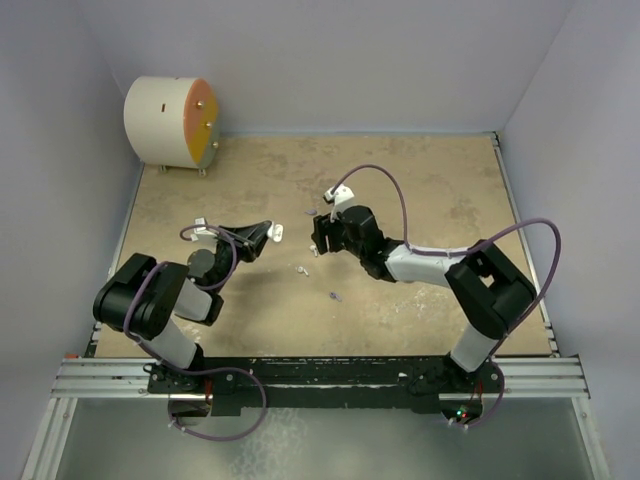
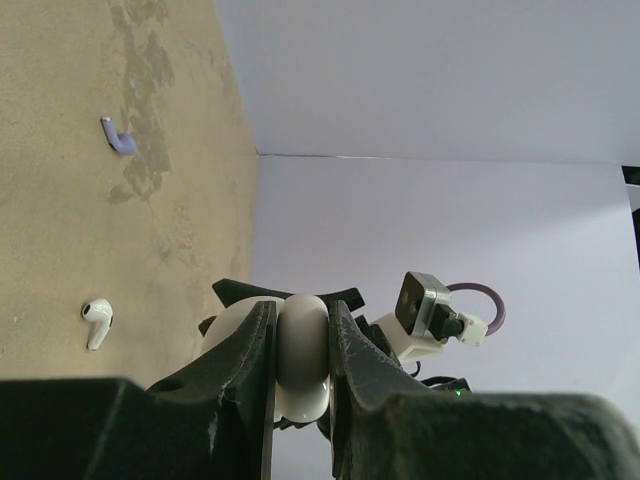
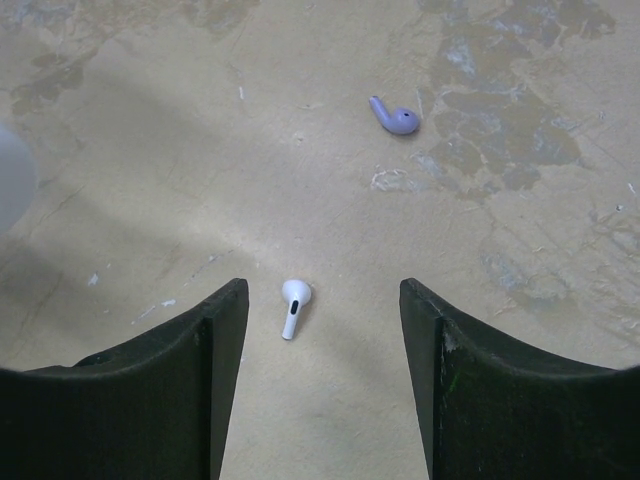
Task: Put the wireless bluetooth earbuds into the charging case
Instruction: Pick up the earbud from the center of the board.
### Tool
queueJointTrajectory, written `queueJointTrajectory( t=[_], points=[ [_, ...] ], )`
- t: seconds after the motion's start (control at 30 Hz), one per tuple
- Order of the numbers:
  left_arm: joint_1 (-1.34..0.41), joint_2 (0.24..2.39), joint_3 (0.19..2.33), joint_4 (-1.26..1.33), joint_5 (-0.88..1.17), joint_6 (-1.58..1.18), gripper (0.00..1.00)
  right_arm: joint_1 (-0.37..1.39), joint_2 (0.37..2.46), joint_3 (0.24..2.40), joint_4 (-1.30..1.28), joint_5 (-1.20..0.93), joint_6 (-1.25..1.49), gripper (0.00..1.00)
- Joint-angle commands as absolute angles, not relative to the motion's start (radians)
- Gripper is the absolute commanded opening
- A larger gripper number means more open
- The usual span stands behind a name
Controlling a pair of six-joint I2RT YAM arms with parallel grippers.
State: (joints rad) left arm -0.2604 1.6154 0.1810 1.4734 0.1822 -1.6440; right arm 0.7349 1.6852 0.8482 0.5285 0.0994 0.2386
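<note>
White earbud (image 3: pixel 293 306) flat, untouched, below spread right hand (image 3: pixel 322 300)

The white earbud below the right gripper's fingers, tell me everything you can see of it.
The white earbud is glossy plastic: rounded head, short stem, one dark oval spot. It lies flat on the tan table, stem toward the camera. It sits below the fingers of the open right gripper, touching neither.

Overhead, 2 close wrists, shared white earbud (image 3: pixel 293 305)
</note>
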Motion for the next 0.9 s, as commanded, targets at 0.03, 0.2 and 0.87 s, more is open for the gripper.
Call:
queueJointTrajectory(
  t=[0.03, 0.2, 0.87],
  points=[
    [-0.272, 1.596, 0.179, 1.503, 0.159, -1.607, 0.00, 0.747, 1.712, 0.925, 0.476, 0.134, 0.213, 0.64],
    [-0.276, 1.601, 0.174, 1.503, 0.156, -1.606, 0.00, 0.756, 1.756, 0.964, 0.439, 0.143, 0.207, 0.62],
    [-0.282, 1.648, 0.169, 1.550, 0.156, -1.619, 0.00, 0.807, 1.889, 1.068, 0.318, 0.201, 0.228, 0.54]
  ],
)
